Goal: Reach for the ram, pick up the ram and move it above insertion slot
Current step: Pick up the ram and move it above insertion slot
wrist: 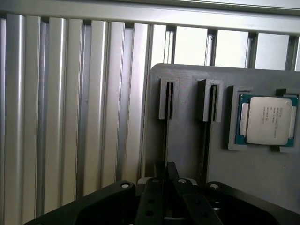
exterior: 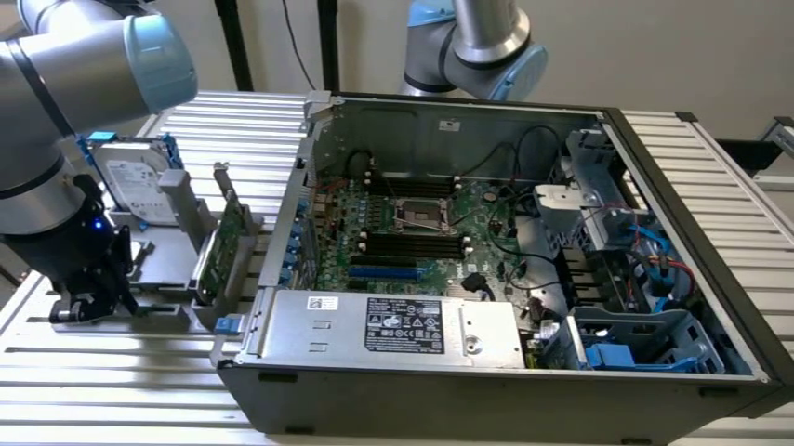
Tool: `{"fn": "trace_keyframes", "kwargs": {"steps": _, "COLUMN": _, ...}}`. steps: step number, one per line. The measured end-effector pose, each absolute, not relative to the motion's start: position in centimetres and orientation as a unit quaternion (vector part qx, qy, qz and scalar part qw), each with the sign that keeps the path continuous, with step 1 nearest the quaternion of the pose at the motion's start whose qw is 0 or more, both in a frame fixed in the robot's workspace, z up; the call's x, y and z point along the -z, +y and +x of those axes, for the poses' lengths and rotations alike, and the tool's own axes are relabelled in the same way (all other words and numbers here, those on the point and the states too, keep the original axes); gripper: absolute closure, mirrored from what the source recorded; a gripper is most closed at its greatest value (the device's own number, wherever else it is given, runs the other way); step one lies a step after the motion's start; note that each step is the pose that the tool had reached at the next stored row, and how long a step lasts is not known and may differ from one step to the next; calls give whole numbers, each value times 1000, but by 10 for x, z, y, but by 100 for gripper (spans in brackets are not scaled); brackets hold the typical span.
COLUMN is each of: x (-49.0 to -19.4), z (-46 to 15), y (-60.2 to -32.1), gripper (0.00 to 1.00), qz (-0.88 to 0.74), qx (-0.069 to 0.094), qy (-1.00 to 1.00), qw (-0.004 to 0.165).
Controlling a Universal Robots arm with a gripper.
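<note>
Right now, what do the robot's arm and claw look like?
The arm is made of round, silvery-grey tubes with a light blue cap on its joint. Lower down, the wrist turns black and has a tiny blue light. The claw is black and blocky, with small pale screws on its body.

Backdrop: plain off-white painted wall [exterior: 694, 56], unmarked, evenly lit. Two black upright poles [exterior: 233, 42] [exterior: 326, 42] stand against it, with a thin black cable [exterior: 293, 46] hanging between them.

Work surface: table of ribbed silver aluminium slats [exterior: 112, 381], laid parallel with narrow dark gaps; in the wrist view the slats [wrist: 70, 117] show soft bright sheen.

Light: diffuse, with no hard shadows. A short silver aluminium frame piece [exterior: 779, 135] shows at the exterior view's right edge.
</note>
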State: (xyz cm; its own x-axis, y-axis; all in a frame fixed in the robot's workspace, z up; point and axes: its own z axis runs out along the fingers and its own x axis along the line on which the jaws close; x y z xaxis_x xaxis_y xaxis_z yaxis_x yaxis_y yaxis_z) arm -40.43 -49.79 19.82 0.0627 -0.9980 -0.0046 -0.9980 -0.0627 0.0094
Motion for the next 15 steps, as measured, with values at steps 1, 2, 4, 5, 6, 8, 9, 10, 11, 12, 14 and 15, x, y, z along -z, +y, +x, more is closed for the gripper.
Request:
{"fn": "trace_keyframes", "kwargs": {"steps": 1, "x": -198, "z": -404, "y": -498, "gripper": 87, "qz": 729, "qx": 5, "qy": -685, "qw": 2}}
{"fn": "trace_keyframes", "kwargs": {"steps": 2, "x": -198, "z": -404, "y": -498, "gripper": 87, "qz": 729, "qx": 5, "qy": -685, "qw": 2}}
{"fn": "trace_keyframes", "kwargs": {"steps": 4, "x": -199, "z": -404, "y": -498, "gripper": 87, "qz": 729, "qx": 5, "qy": -685, "qw": 2}}
{"fn": "trace_keyframes", "kwargs": {"steps": 5, "x": -200, "z": -404, "y": -498, "gripper": 87, "qz": 729, "qx": 5, "qy": -685, "qw": 2}}
{"fn": "trace_keyframes", "kwargs": {"steps": 6, "x": -200, "z": -404, "y": -498, "gripper": 87, "qz": 728, "qx": 5, "qy": -685, "qw": 2}}
{"fn": "trace_keyframes", "kwargs": {"steps": 8, "x": -202, "z": -404, "y": -498, "gripper": 87, "qz": 728, "qx": 5, "qy": -686, "qw": 2}}
{"fn": "trace_keyframes", "kwargs": {"steps": 9, "x": -203, "z": -404, "y": -498, "gripper": 87, "qz": 727, "qx": 5, "qy": -686, "qw": 2}}
{"fn": "trace_keyframes", "kwargs": {"steps": 10, "x": -205, "z": -404, "y": -498, "gripper": 87, "qz": 727, "qx": 5, "qy": -686, "qw": 2}}
{"fn": "trace_keyframes", "kwargs": {"steps": 11, "x": -207, "z": -404, "y": -498, "gripper": 87, "qz": 727, "qx": 5, "qy": -687, "qw": 2}}
{"fn": "trace_keyframes", "kwargs": {"steps": 12, "x": -209, "z": -404, "y": -498, "gripper": 87, "qz": 727, "qx": 5, "qy": -687, "qw": 2}}
{"fn": "trace_keyframes", "kwargs": {"steps": 14, "x": -214, "z": -404, "y": -498, "gripper": 87, "qz": 727, "qx": 5, "qy": -687, "qw": 2}}
{"fn": "trace_keyframes", "kwargs": {"steps": 15, "x": -217, "z": -404, "y": -498, "gripper": 87, "qz": 727, "qx": 5, "qy": -687, "qw": 2}}
